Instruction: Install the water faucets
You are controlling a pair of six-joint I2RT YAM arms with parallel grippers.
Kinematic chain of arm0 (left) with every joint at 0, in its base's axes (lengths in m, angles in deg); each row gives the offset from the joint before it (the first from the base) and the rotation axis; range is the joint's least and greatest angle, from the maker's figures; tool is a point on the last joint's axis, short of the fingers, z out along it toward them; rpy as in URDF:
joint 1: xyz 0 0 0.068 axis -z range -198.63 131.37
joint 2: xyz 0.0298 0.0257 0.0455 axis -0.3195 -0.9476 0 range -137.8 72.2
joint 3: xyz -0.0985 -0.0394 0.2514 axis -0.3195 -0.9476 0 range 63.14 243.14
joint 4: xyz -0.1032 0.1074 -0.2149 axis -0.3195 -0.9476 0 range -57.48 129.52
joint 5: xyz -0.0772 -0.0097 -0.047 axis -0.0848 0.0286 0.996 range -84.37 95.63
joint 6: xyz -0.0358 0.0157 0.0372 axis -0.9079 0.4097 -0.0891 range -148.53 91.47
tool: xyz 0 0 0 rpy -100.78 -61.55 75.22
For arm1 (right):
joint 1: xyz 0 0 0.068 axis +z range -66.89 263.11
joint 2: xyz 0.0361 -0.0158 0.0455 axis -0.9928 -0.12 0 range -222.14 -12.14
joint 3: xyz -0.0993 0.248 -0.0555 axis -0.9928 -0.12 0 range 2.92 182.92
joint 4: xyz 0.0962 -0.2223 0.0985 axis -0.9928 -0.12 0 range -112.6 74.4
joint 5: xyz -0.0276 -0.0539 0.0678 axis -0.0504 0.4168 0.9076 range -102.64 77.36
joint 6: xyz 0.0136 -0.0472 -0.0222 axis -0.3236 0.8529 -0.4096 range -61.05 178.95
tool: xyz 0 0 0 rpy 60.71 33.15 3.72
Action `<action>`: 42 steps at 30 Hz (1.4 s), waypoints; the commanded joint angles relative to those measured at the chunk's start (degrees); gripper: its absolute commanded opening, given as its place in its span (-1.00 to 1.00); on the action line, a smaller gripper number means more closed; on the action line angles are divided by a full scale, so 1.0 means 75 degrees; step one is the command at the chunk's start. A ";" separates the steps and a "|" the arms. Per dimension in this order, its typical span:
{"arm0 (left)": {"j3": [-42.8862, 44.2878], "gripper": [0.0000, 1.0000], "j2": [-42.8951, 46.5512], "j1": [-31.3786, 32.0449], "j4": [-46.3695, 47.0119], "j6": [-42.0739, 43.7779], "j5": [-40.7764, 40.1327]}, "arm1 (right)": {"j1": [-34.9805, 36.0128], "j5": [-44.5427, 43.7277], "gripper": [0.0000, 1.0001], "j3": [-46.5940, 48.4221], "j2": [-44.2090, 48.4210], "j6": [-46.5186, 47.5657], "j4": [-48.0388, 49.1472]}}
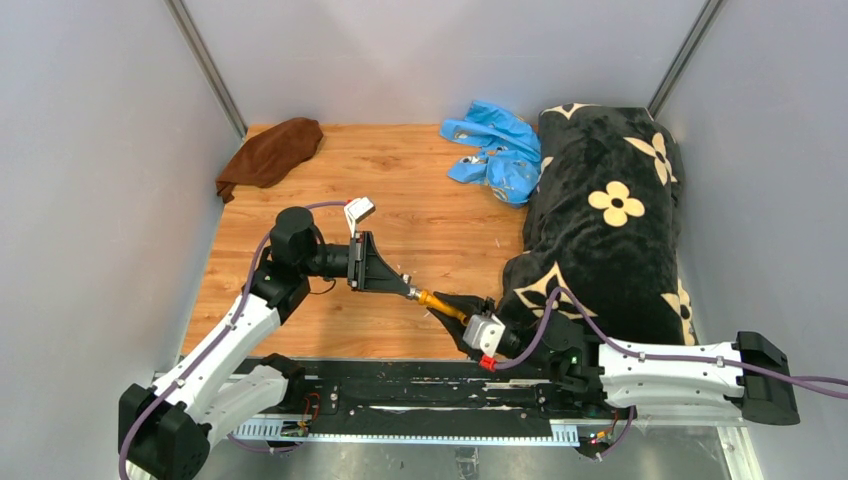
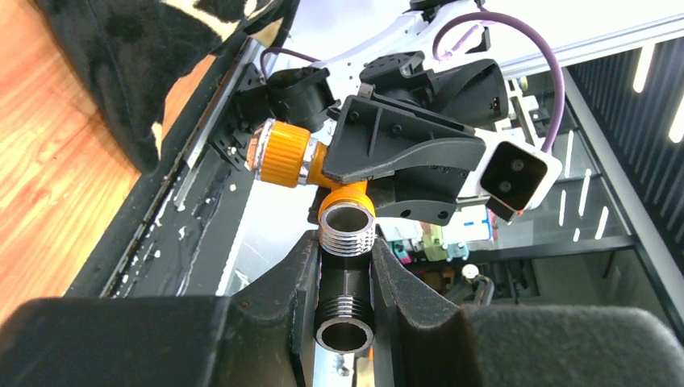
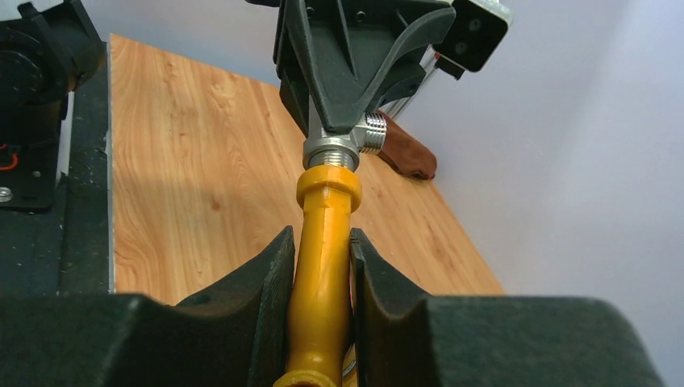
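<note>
The brass-orange tap spout (image 1: pixel 441 301) is held in the air between both arms, above the table's front edge. My right gripper (image 3: pixel 321 266) is shut on the spout's orange body (image 3: pixel 323 274). My left gripper (image 2: pixel 345 270) is shut on the silver-grey T-shaped fitting (image 2: pixel 345 302), which has threaded ends. The fitting (image 3: pixel 343 145) sits against the spout's orange collar (image 3: pixel 328 187); the joint also shows in the left wrist view (image 2: pixel 347 216). The spout's round silver end with its orange ring (image 2: pixel 281 153) points sideways. In the top view the two grippers (image 1: pixel 405 285) (image 1: pixel 462 315) face each other.
A black blanket with cream flowers (image 1: pixel 605 230) covers the right side of the wooden table (image 1: pixel 400 200). A bright blue plastic bag (image 1: pixel 495 150) lies at the back middle. A brown cloth (image 1: pixel 272 152) lies at the back left. Grey walls close in on both sides.
</note>
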 commanded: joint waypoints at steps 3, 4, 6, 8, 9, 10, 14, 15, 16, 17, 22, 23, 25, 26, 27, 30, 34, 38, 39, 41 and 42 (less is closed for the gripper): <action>0.0181 -0.99 0.0163 0.0041 0.0315 0.0807 -0.0134 | -0.0471 0.0968 -0.99 0.0197 -0.0053 -0.1534 0.0001; 0.0191 -0.99 0.0180 0.0044 0.0324 0.0853 -0.0132 | -0.0646 0.1206 -0.99 0.0201 -0.0017 -0.1846 0.0005; 0.0216 -0.99 0.0246 0.0047 0.0337 0.0890 -0.0203 | -0.1017 0.1624 -1.00 0.0242 0.0028 -0.2792 -0.0078; 0.0201 -0.99 0.0322 0.0041 0.0430 0.0863 -0.0284 | -0.1408 0.2066 -0.99 0.0261 0.0059 -0.3632 -0.0043; 0.0198 -0.99 0.0352 0.0048 0.0489 0.0846 -0.0330 | -0.1555 0.2231 -0.99 0.0230 0.0059 -0.3964 0.0044; 0.0188 -0.99 0.0387 0.0049 0.0539 0.0859 -0.0404 | -0.1653 0.2348 -0.99 0.0192 0.0051 -0.4290 0.0161; 0.0055 -0.99 0.0576 0.0052 0.0902 0.0849 -0.0695 | -0.1941 0.2895 -0.99 0.0110 -0.0106 -0.5357 0.0711; 0.0044 -0.99 0.0695 0.0076 0.1034 0.0855 -0.0761 | -0.2028 0.3105 -0.99 0.0167 -0.0171 -0.5598 0.0706; 0.0031 -0.99 0.0805 0.0107 0.1136 0.0875 -0.0823 | -0.2107 0.3309 -0.99 0.0275 -0.0239 -0.5777 0.0602; 0.0023 -0.99 0.0896 0.0121 0.1255 0.0911 -0.0876 | -0.2168 0.3485 -0.99 0.0390 -0.0299 -0.5949 0.0446; -0.0185 -0.99 0.1248 0.0133 0.1932 0.0902 -0.1030 | -0.2748 0.4771 -1.00 0.0722 -0.0537 -0.7202 0.0375; -0.0179 -0.99 0.1215 0.0133 0.1941 0.0924 -0.0994 | -0.2853 0.4921 -0.99 0.0813 -0.0573 -0.7400 0.0355; -0.0143 -0.99 0.1097 0.0136 0.1937 0.0930 -0.0845 | -0.3018 0.5396 -1.00 0.1004 -0.0627 -0.7708 0.0209; -0.0133 -0.99 0.1041 0.0136 0.1943 0.0912 -0.0784 | -0.3092 0.5556 -0.99 0.1106 -0.0647 -0.7863 0.0136; -0.0114 -0.99 0.0994 0.0139 0.1944 0.0923 -0.0735 | -0.3177 0.5758 -0.99 0.1176 -0.0669 -0.8040 0.0118; -0.0068 -0.99 0.0912 0.0136 0.1944 0.0960 -0.0659 | -0.3364 0.6307 -0.99 0.1487 -0.0832 -0.8385 -0.0099; -0.0065 -0.99 0.0838 0.0136 0.1944 0.0899 -0.0744 | -0.3426 0.6532 -0.99 0.2078 -0.1063 -0.8287 -0.1368; -0.0143 -0.99 0.0917 0.0135 0.1944 0.0929 -0.0757 | -0.3590 0.6425 -0.99 0.2089 -0.1258 -0.9022 -0.1155; -0.0167 -0.99 0.0966 0.0137 0.1935 0.0947 -0.0803 | -0.3631 0.6394 -0.99 0.2003 -0.1305 -0.9298 -0.0877; -0.0195 -0.99 0.1032 0.0134 0.1943 0.0963 -0.0847 | -0.3706 0.6390 -0.99 0.1816 -0.1440 -0.9870 -0.0193; -0.0214 -0.99 0.1052 0.0140 0.1942 0.0981 -0.0875 | -0.3742 0.6404 -0.99 0.1710 -0.1537 -1.0183 0.0202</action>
